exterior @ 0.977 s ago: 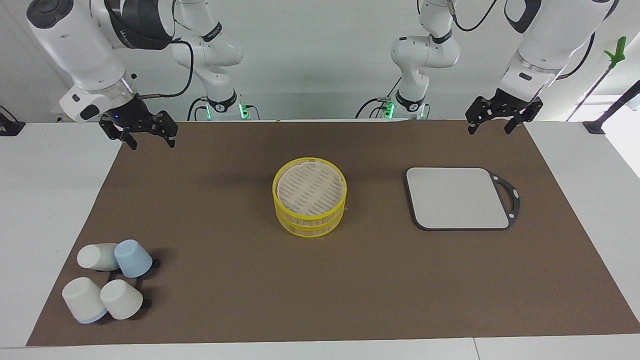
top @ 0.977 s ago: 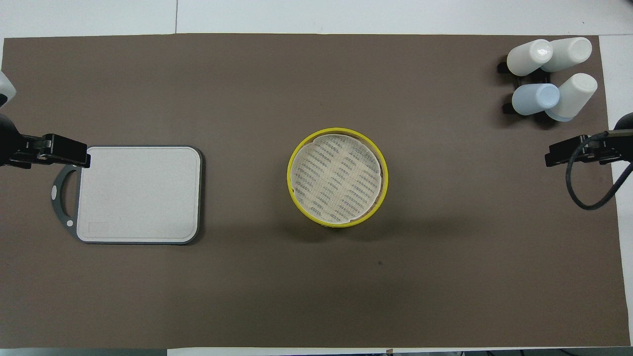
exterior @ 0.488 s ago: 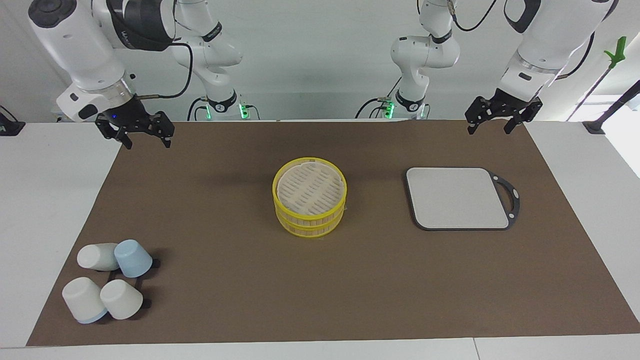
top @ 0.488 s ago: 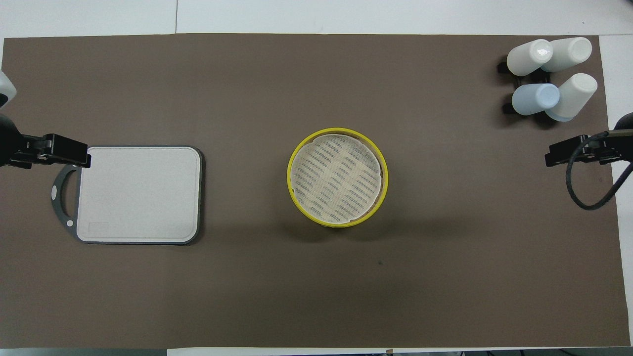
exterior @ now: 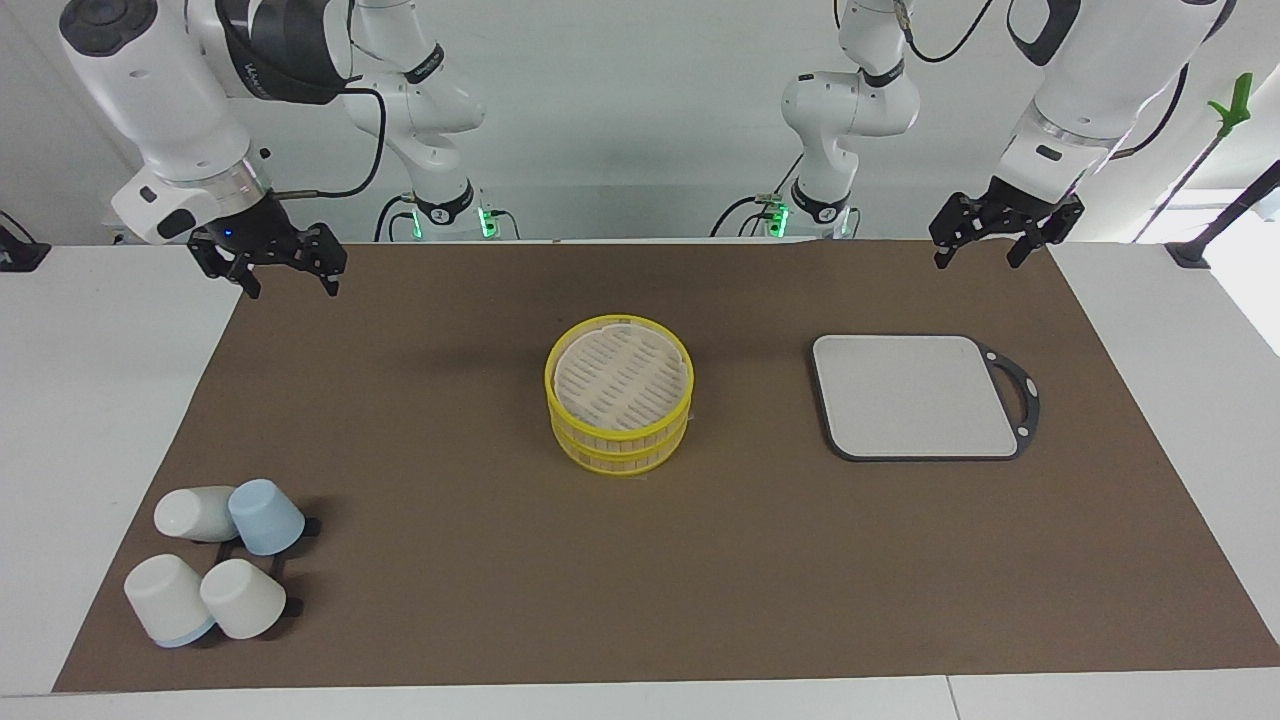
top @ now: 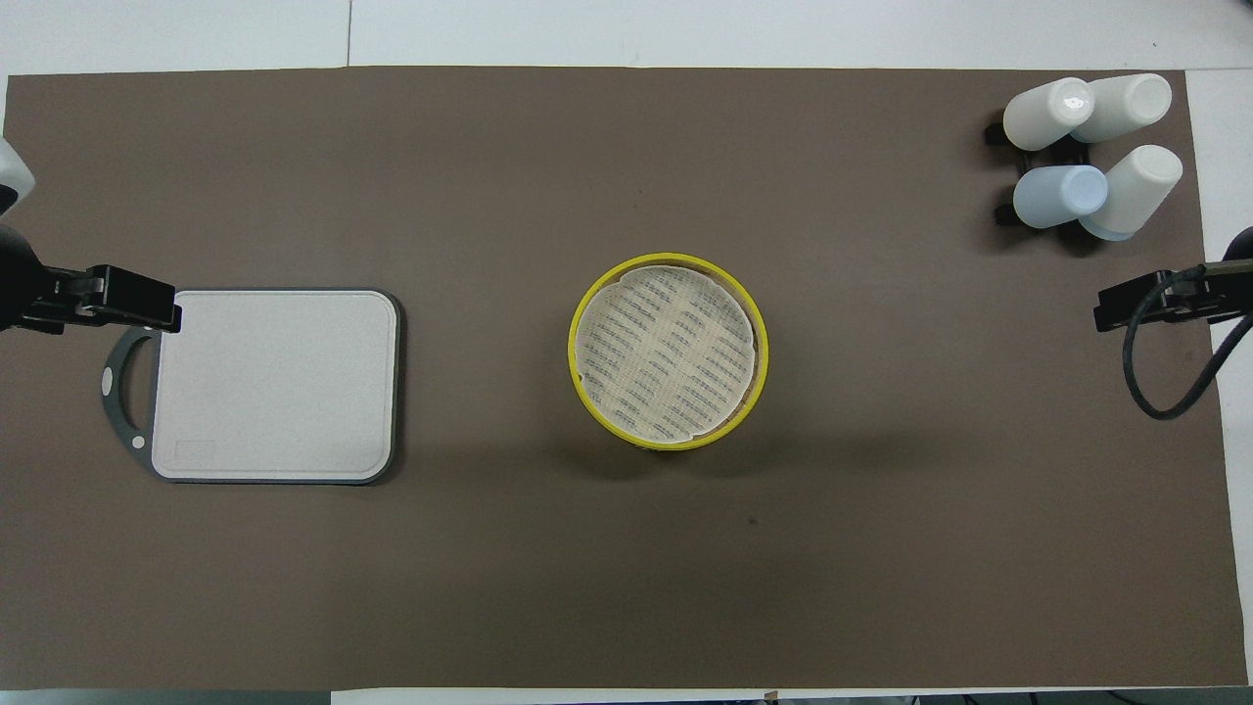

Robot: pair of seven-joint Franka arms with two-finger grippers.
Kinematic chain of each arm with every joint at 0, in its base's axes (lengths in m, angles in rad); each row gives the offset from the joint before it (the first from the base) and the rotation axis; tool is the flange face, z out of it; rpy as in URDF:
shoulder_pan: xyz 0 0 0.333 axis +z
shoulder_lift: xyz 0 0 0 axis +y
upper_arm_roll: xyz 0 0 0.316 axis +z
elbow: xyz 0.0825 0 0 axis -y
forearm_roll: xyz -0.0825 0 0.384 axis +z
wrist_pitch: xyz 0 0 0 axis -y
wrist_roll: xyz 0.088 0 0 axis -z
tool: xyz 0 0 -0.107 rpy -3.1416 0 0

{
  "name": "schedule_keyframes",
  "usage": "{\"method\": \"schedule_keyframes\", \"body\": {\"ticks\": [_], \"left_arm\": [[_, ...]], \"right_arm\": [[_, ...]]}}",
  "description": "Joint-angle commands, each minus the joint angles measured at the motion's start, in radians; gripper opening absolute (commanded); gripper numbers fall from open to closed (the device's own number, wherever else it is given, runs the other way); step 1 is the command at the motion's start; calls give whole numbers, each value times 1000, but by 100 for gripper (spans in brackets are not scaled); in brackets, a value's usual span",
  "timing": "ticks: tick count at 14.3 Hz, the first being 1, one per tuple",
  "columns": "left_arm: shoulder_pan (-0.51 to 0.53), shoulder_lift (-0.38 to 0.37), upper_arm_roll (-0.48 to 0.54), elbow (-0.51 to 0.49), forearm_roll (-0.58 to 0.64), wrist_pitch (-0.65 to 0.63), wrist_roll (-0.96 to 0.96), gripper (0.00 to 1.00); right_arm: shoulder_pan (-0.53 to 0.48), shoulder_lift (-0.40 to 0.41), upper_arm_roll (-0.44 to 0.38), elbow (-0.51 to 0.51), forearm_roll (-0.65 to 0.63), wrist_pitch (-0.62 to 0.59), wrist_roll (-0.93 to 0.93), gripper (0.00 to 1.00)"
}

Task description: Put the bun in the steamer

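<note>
Steamer: we see the steamer [exterior: 619,405] [top: 669,351] standing upright at the middle of the mat [exterior: 480,560] [top: 489,548], two yellow-rimmed tiers stacked, its axis vertical. Being round, it has no long axis across the mat.
Lid: the slatted lid [exterior: 620,374] [top: 669,352] lies flat on the top tier and closes it; its slats run obliquely in the overhead view.
Bun: we find no bun in either view. The steamer's inside is covered by the lid, so we cannot tell whether it is in there.
Left gripper: the left gripper [exterior: 987,250] [top: 117,304] hangs empty over the mat's edge at the left arm's end, fingers spread wide and pointing down. The overhead view cuts it off at the frame edge.
Right gripper: the right gripper [exterior: 290,278] [top: 1155,302] hangs empty over the mat's edge at the right arm's end, fingers spread wide and pointing down. Only its tip and a cable loop show from overhead.
Board: a grey board [exterior: 915,396] [top: 274,385] lies flat between the steamer and the left arm's end, its handle toward that end.
Cups: four cups [exterior: 215,573] [top: 1091,155], three white and one blue, sit tilted on a dark rack at the right arm's end, farther from the robots than the steamer. The rack is mostly hidden under them.
</note>
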Motion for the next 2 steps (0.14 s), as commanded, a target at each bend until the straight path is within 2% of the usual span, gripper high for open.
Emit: {"method": "schedule_keyframes", "body": {"ticks": [1,2], "left_arm": [[0,-24,-1,-20,-9,-5,-17,100],[0,-24,-1,-20,-9,-5,-17,100]], "right_arm": [[-12,10,9,17,-2,-13,-14,100],[-12,10,9,18,-2,-14,-14,100]]}}
